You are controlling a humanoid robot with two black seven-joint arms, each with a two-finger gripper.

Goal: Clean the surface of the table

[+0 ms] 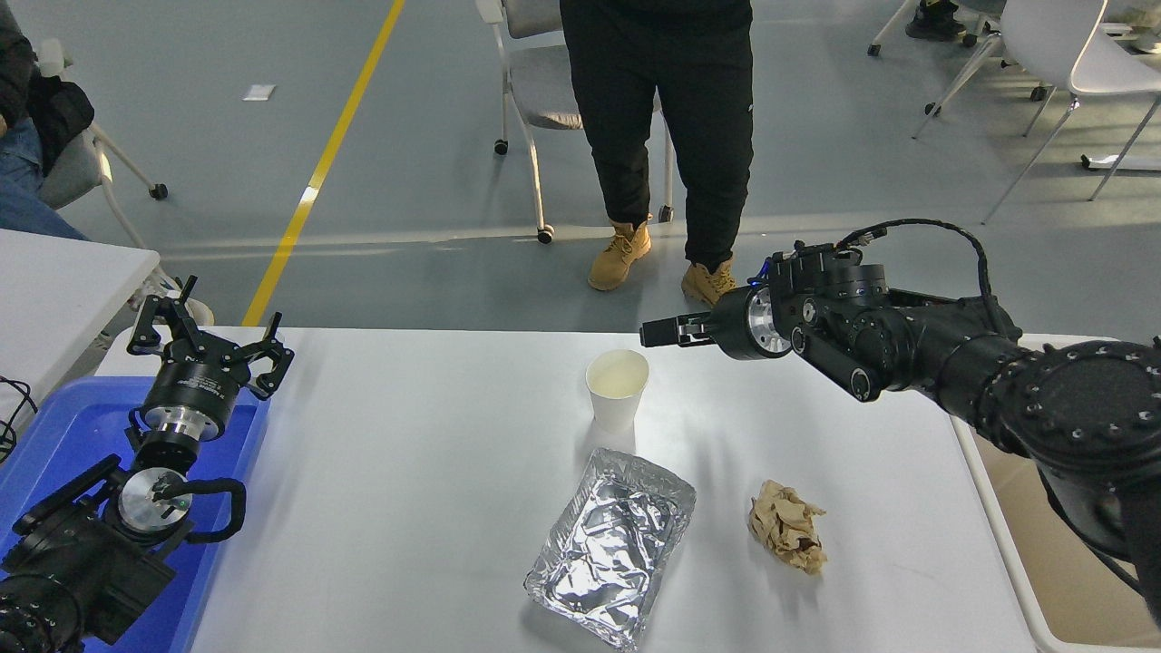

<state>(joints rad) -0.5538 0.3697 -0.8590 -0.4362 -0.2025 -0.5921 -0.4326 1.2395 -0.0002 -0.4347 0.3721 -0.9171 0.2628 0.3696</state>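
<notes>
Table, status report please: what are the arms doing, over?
Right gripper near the cup, empty. Left gripper open, parked over blue tray. Table uncleared: foil tray, crumpled paper.

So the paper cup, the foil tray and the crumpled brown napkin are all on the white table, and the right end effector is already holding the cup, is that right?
Not quite. In the head view the right end effector holds nothing; it hangs apart from the paper cup, up and to its right. The cup, the foil tray and the crumpled brown napkin do all sit on the white table.
</notes>
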